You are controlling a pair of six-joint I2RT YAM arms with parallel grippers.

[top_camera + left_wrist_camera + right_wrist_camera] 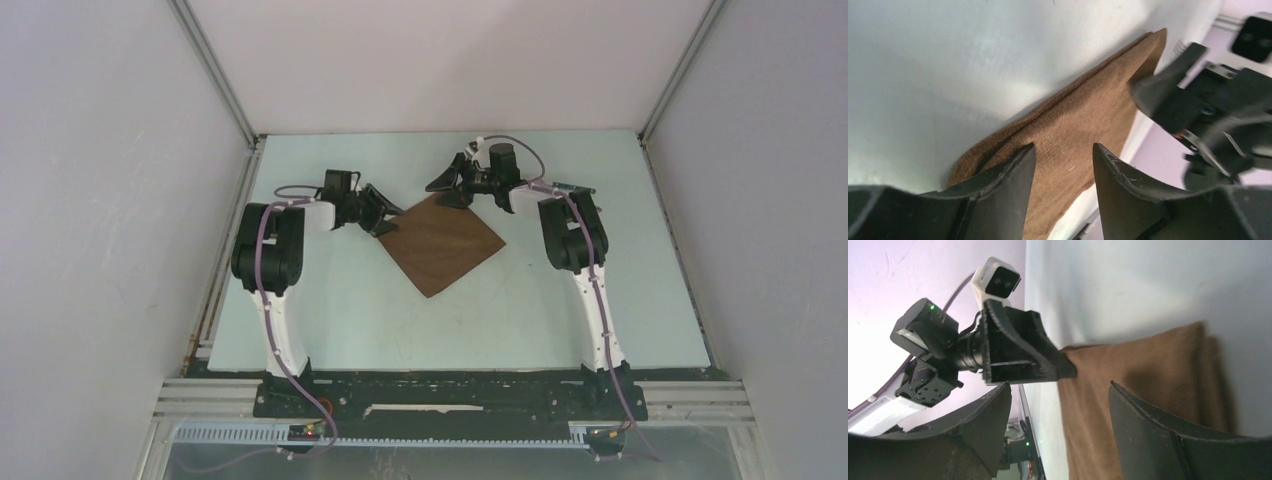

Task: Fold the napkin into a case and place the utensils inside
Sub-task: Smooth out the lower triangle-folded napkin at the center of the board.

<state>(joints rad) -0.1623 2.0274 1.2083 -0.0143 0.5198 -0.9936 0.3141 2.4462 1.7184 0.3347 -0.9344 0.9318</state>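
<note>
We log left gripper (pixel 1063 148) at the napkin's 9 o'clock corner, jaws parted, gripping nothing | napkin (pixel 443 243) lying doubled over as a diamond mid-table (pixel 330 300) | right gripper (pixel 1060 386) at its 12 o'clock corner, jaws wide, empty.

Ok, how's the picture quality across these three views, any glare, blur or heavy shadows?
Top external view: soft, even light, the napkin sharp, hardly any shadow. Left wrist view: bright glare on the table, and the right gripper smeared by blur. Right wrist view: the left gripper crisp, the napkin's edge at frame right blurred.
</note>
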